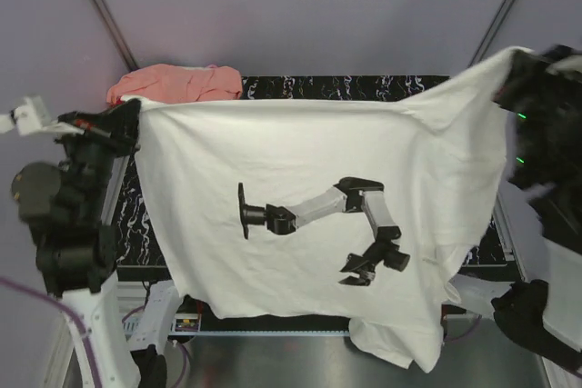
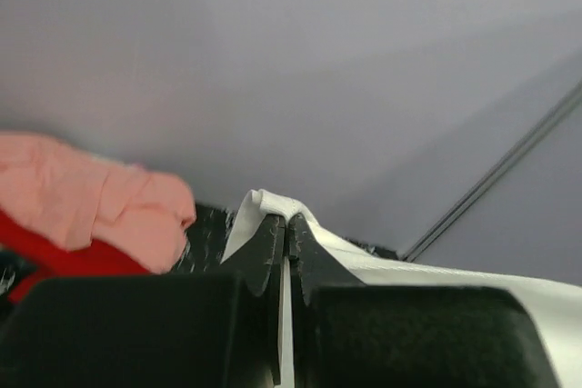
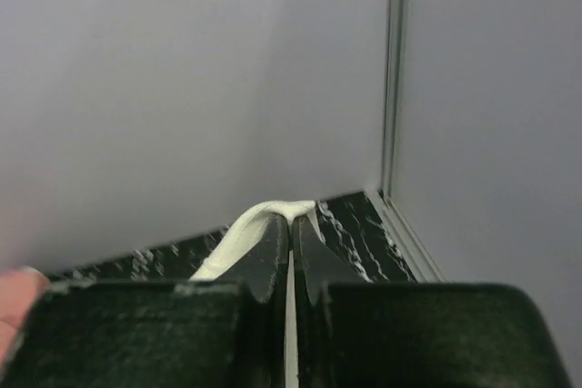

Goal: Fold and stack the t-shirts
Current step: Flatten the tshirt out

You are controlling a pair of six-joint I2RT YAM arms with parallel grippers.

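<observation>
Both arms are raised and held wide apart; I see the left tool point(image 2: 286, 226) and the right tool point(image 3: 291, 226) each pressed together, pinching an upper corner of the white t-shirt point(image 1: 300, 147). The shirt hangs stretched between them over the desk point(image 1: 346, 86), its black print point(image 1: 314, 209) toward the top camera. The salmon-pink t-shirt point(image 1: 177, 84) lies crumpled at the far left of the desk, the red t-shirt point(image 2: 82, 263) showing beneath it.

White t-shirt point(image 1: 300, 161) hides most of table point(image 1: 346, 86); red t-shirt point(image 2: 56, 259) mostly under salmon-pink t-shirt point(image 2: 91, 197).
</observation>
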